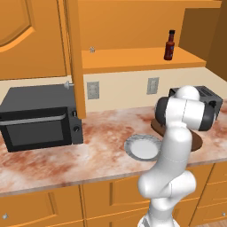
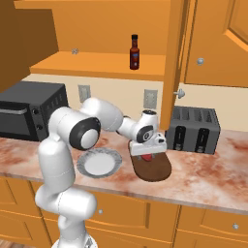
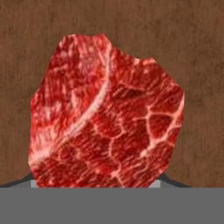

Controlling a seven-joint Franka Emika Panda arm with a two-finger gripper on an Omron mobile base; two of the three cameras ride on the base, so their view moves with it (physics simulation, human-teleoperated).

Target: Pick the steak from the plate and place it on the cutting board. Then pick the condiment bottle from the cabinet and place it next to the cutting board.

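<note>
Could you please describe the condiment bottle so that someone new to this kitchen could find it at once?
Look up at the open orange-brown cabinet on the wall above the marbled counter. On its inner shelf, towards the right, stands the condiment bottle. It is slim, dark red-brown, black-capped and dark-labelled, and it is the one upright thing on that shelf.

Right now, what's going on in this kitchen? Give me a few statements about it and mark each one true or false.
1. The plate holds no steak. True.
2. The steak is over the cutting board. True.
3. The condiment bottle stands on the counter. False: it stands on the cabinet shelf.
4. The plate sits right of the cutting board in the right base view. False: it sits left of it.
5. The microwave door is open. False: it is closed.
</note>
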